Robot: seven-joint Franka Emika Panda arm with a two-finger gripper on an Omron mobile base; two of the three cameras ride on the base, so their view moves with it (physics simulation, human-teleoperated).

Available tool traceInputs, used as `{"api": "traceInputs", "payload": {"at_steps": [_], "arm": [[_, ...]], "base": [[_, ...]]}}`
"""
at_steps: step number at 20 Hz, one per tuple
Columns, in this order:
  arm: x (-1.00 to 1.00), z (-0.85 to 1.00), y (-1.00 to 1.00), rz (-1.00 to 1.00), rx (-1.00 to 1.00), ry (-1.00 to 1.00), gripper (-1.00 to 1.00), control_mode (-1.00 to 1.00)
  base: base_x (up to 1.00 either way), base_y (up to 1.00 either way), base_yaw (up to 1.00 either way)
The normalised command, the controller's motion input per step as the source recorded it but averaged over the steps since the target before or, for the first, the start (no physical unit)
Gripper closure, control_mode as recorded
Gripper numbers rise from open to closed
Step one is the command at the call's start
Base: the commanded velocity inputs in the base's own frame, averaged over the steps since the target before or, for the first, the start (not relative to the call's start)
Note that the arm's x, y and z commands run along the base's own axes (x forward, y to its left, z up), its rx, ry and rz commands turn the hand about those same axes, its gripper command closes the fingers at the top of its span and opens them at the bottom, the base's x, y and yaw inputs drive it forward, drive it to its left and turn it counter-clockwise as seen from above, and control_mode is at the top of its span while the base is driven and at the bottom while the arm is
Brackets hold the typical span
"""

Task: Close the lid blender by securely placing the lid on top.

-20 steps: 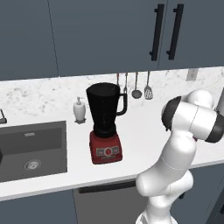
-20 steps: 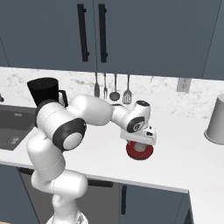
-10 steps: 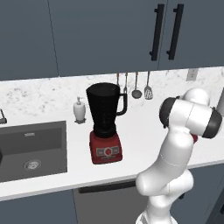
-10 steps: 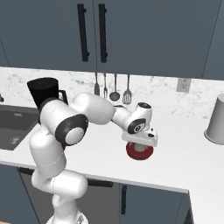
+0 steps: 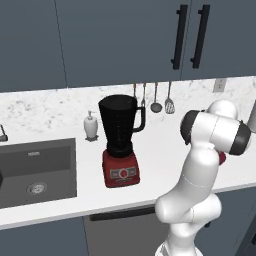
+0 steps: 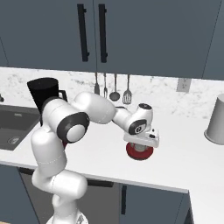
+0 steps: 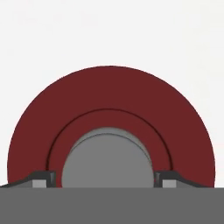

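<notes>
Here, far to the left of the pincer, the dark sunken sink basin (image 5: pixel 35 175) is set into the white speckled worktop (image 6: pixel 183 162). Next comes the small white soap dispenser (image 5: pixel 90 125) by the wall, and just right of it the blender, a tall near-black jar with a side handle on a boxy red base with a control panel (image 5: pixel 120 142); its jar top is open and it stands well apart from the pincer, on its left. Behind the pincer, toward the wall, a row of metal utensils (image 6: pixel 114 87) hangs below the dark blue cabinet doors (image 6: pixel 131 35).

The two-finger gripper (image 6: pixel 141 147) points straight down over the round red lid with a grey centre knob (image 6: pixel 139 152), which lies flat on the worktop. In the hand view the grey knob (image 7: pixel 107 157) sits between the two dark fingertips (image 7: pixel 41 179), one on each side and very close to it; whether they press on it, hence whether the pincer is clenched or released, cannot be told. Far to the right of the pincer a pale grey canister (image 6: pixel 216 119) stands near the wall
</notes>
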Motion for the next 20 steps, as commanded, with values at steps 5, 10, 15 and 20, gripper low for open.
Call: {"api": "traceInputs", "payload": {"at_steps": [5, 10, 15, 20], "arm": [[0.00, -0.46, 0.04, 0.00, -0.06, 0.01, 1.00, -1.00], [-0.13, -0.34, 0.07, 0.00, -0.10, 0.00, 1.00, -1.00], [-0.25, -0.07, 0.19, 0.00, -0.06, 0.00, 1.00, -1.00], [-0.31, 0.08, 0.07, 0.00, 0.00, 0.00, 1.00, -1.00]], "base": [[0.00, 0.00, 0.00], [0.00, 0.00, 0.00], [0.00, 0.00, 0.00], [0.00, 0.00, 0.00]]}}
